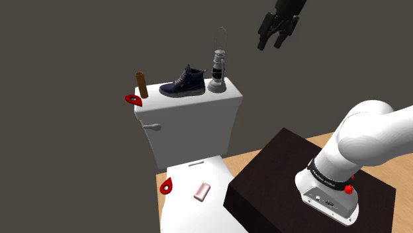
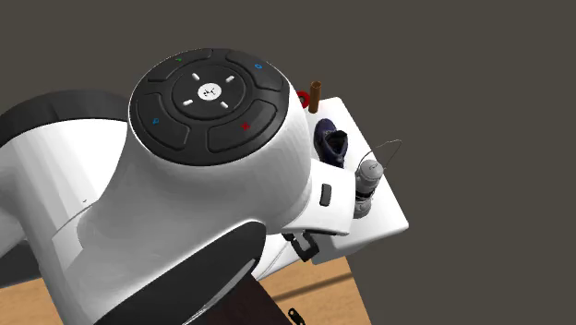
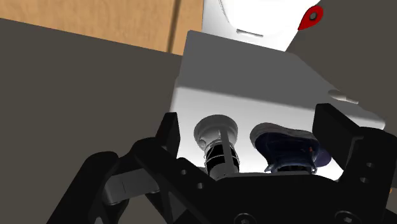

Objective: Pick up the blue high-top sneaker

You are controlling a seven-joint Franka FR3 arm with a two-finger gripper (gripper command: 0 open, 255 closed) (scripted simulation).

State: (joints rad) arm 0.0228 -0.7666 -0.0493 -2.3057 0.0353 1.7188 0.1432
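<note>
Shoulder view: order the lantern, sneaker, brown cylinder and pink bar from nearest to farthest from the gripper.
The gripper hangs up and right of the tank; sides are the shoulder view's.
1. Lantern, tank top's right end.
2. Dark blue sneaker, tank top's middle.
3. Brown cylinder, tank top's left.
4. Pink bar, down on the toilet lid.

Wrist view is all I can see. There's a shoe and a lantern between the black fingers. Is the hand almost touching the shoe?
Observer: No. In the shoulder view the gripper hangs well above the dark blue sneaker, over toward that view's right, past the lantern.
Operator: Is anything else standing up there?
Observer: Yes, a brown cylinder stands upright on the toilet tank, on the sneaker's other side from the lantern.
</note>
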